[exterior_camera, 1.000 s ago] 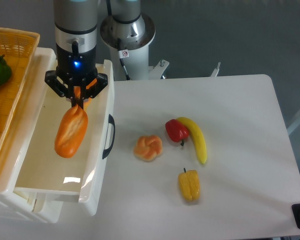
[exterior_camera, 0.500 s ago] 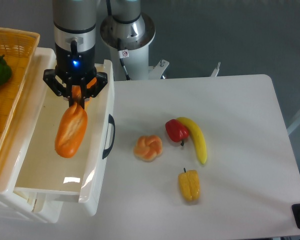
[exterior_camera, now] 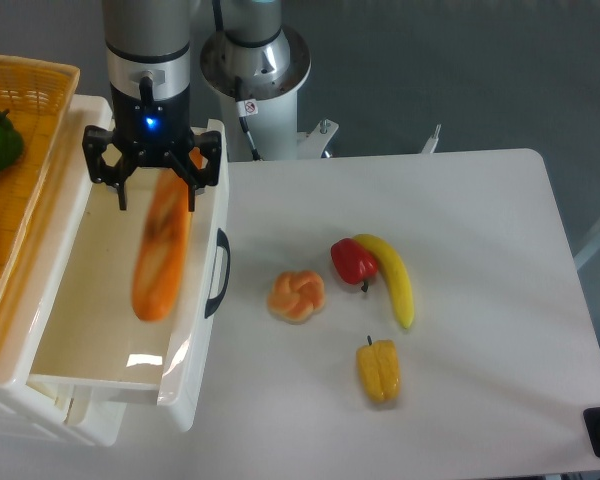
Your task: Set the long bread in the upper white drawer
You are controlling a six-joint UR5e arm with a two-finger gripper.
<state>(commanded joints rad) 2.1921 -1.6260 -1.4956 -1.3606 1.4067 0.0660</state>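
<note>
One gripper [exterior_camera: 154, 187] hangs over the upper white drawer [exterior_camera: 202, 330], its jaws spread wide with nothing between the fingertips; the long bread [exterior_camera: 160, 258] shows as a motion-blurred orange streak just below them, inside the drawer's outline, so it reads as released and dropping rather than held. The loaf is oriented lengthwise along the drawer, its upper end between the spread fingers, its lower end about mid-drawer. Whether it has reached the drawer floor cannot be told from the blur. Judgement: the step in hand is the release, and the task is nearly complete once the loaf settles. To finish well, keep the jaws wide and lift straight up so neither finger catches the loaf's upper end or the drawer's right wall by the dark handle [exterior_camera: 221, 272]. Check that the loaf lies flat within the walls and does not rest tilted on a rim. Risk: the loaf sits closer to the right wall than the left and could bounce against it. The orange wicker basket [exterior_camera: 20, 150] stands just beside the drawer on the left; bun [exterior_camera: 296, 296], red pepper [exterior_camera: 353, 261], banana [exterior_camera: 392, 279] and yellow pepper [exterior_camera: 378, 369] lie on the table [exterior_camera: 480, 250], the red pepper and banana side by side.
</note>
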